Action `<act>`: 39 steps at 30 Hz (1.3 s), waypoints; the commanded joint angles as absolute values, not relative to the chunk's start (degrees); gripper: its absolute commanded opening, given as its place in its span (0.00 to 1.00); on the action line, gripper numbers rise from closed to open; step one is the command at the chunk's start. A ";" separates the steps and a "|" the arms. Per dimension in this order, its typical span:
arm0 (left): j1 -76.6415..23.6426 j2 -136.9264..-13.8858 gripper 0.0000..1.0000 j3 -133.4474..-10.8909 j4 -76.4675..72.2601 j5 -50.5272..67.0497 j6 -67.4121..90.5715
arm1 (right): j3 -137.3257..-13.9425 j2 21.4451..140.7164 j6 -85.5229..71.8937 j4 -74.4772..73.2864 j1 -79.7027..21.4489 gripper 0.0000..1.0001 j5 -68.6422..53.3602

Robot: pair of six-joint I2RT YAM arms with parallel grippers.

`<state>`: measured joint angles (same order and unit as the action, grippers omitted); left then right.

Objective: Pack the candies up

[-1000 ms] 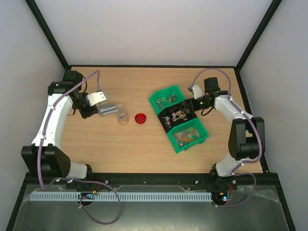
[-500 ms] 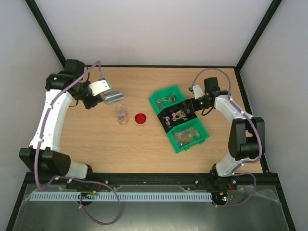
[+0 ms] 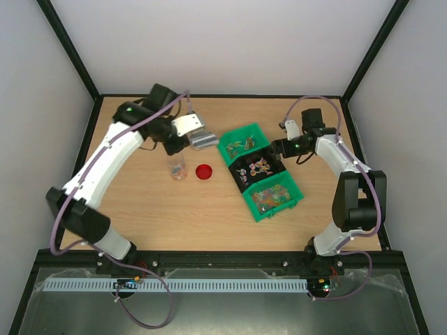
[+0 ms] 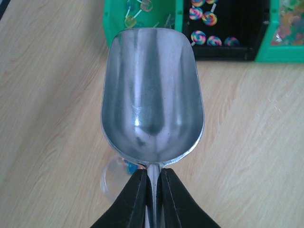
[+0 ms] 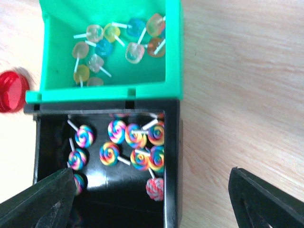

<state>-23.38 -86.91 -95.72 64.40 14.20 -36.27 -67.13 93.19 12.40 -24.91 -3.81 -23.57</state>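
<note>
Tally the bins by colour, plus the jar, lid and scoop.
Green plastic bins, far and near: 2
Black plastic bin: 1
Clear round jar: 1
Red round lid: 1
Silver metal scoop: 1
Total: 6

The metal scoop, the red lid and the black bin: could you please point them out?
metal scoop [image 4: 152,95], left wrist view, middle of its bowl.
red lid [image 3: 204,172], top external view, its centre.
black bin [image 5: 172,156], right wrist view, its right wall.

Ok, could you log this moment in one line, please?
left tool: shut on empty scoop | right tool: open over black bin
</note>
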 commanded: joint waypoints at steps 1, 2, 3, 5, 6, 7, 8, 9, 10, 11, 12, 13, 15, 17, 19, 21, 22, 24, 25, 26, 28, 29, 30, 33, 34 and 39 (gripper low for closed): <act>-27.87 -97.15 0.02 -104.14 63.86 7.50 -28.06 | -70.91 96.69 10.90 -26.61 -5.26 0.86 -24.88; -28.35 -99.53 0.02 -106.65 65.59 7.07 -27.52 | -71.08 97.43 10.95 -26.35 -5.72 0.84 -24.39; -28.83 -102.17 0.02 -109.51 66.43 6.51 -27.18 | -71.01 98.03 10.98 -25.94 -6.15 0.82 -23.91; -29.70 -107.45 0.02 -114.49 69.14 5.28 -26.29 | -70.93 98.94 11.18 -25.31 -7.29 0.78 -22.46; -30.45 -109.45 0.02 -116.65 70.19 4.55 -26.17 | -70.81 99.17 11.42 -25.06 -7.76 0.77 -21.56; -31.04 -111.11 0.02 -118.24 70.84 3.58 -26.00 | -70.57 99.42 11.42 -24.65 -8.18 0.75 -20.87; -31.59 -112.42 0.02 -119.19 71.23 2.59 -25.94 | -70.31 99.47 11.44 -24.25 -8.51 0.74 -20.35; -32.12 -113.42 0.02 -119.71 71.31 1.75 -25.93 | -70.05 99.57 11.38 -23.92 -8.77 0.72 -20.24; -32.68 -114.11 0.02 -119.78 71.22 1.20 -25.93 | -69.79 99.70 11.32 -23.70 -9.04 0.69 -20.34; -33.30 -114.94 0.02 -119.86 71.12 0.50 -25.86 | -69.57 99.79 11.29 -23.52 -9.27 0.67 -20.44; -33.72 -115.82 0.02 -119.95 71.09 -0.12 -25.77 | -69.34 99.88 11.26 -23.46 -9.57 0.65 -20.40; -34.29 -116.46 0.02 -120.17 71.18 -0.86 -25.68 | -69.20 99.95 11.31 -23.38 -9.83 0.62 -20.31; -35.22 -118.02 0.02 -120.67 71.47 -2.25 -25.43 | -68.81 99.77 11.10 -23.09 -10.21 0.56 -20.45; -35.82 -119.33 0.02 -121.25 71.79 -3.87 -25.13 | -68.42 99.51 10.88 -22.78 -10.55 0.51 -20.56; -35.99 -120.09 0.02 -121.84 71.60 -3.98 -24.60 | -68.24 99.59 10.74 -22.70 -10.83 0.49 -20.45; -35.96 -119.65 0.02 -121.99 70.82 -3.49 -24.23 | -67.95 99.73 10.43 -22.32 -10.93 0.49 -19.43; -35.92 -119.10 0.02 -121.95 70.33 -2.84 -24.13 | -67.94 99.97 10.16 -22.06 -10.92 0.49 -18.46; -35.90 -118.32 0.02 -121.99 69.41 -1.75 -23.56 | -68.27 100.71 9.52 -21.68 -10.95 0.50 -16.52; -35.91 -117.82 0.02 -121.99 69.09 -1.23 -23.29 | -68.60 101.18 9.29 -21.56 -10.94 0.50 -15.69; -35.91 -117.47 0.02 -121.97 68.74 -0.67 -23.03 | -68.90 101.67 8.93 -21.49 -10.97 0.49 -14.90; -35.89 -116.77 0.02 -121.86 68.12 -0.09 -22.50 | -69.51 102.62 8.43 -21.53 -11.34 0.48 -13.44; -35.86 -116.40 0.02 -121.76 67.78 0.08 -22.31 | -69.66 102.87 8.36 -21.52 -11.54 0.46 -12.91; -35.86 -115.95 0.02 -121.67 67.46 0.15 -22.22 | -69.58 103.10 8.27 -21.41 -11.91 0.45 -12.22; -35.17 -114.81 0.02 -121.47 66.60 0.79 -21.68 | -68.98 103.29 8.80 -20.90 -13.79 0.43 -8.16; -34.87 -114.52 0.02 -121.47 66.34 1.05 -21.52 | -68.77 103.37 8.91 -20.79 -14.25 0.42 -7.35; -33.10 -112.06 0.02 -120.54 64.50 3.16 -20.58 | -68.74 103.45 8.87 -20.87 -14.65 0.24 -7.14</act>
